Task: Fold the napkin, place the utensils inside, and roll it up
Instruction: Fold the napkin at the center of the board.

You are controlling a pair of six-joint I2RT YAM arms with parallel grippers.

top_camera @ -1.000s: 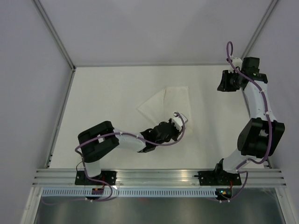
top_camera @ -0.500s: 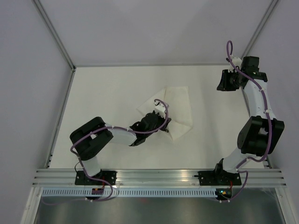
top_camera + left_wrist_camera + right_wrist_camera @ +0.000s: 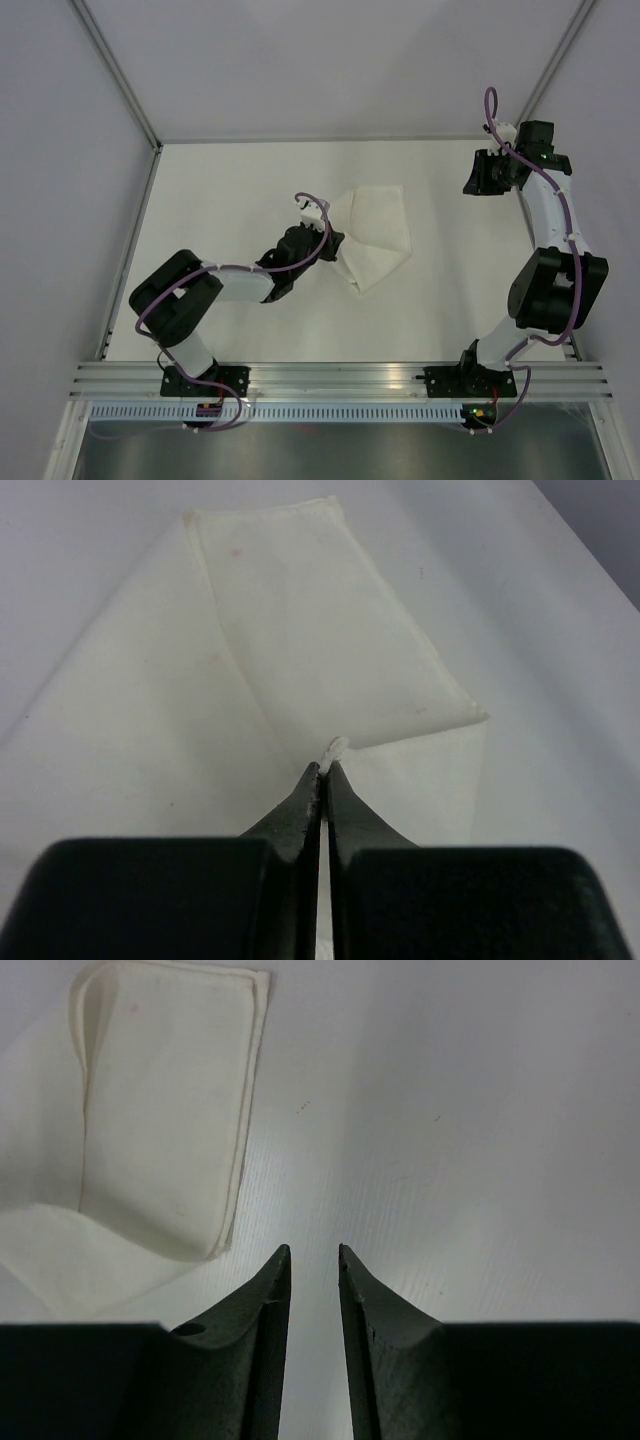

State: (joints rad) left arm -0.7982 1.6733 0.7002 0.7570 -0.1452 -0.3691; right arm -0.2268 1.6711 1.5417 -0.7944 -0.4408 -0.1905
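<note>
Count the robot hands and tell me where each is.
2. Left hand pinches the napkin's edge mid-table; right hand hangs open over the table's far right.

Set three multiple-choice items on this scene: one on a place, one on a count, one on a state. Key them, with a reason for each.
1. Relative to the napkin, the right gripper is:
A. on it
B. to its right, over the bare table
C. under it

2. How many grippers touch the napkin?
A. none
B. one
C. two

3. The left gripper is:
A. wide open
B. shut on the napkin
C. shut on nothing

Key:
1 B, since the top view shows it well clear of the cloth.
2 B, since only the left one meets the cloth.
3 B, since its wrist view shows a bit of cloth pinched between closed fingers.
</note>
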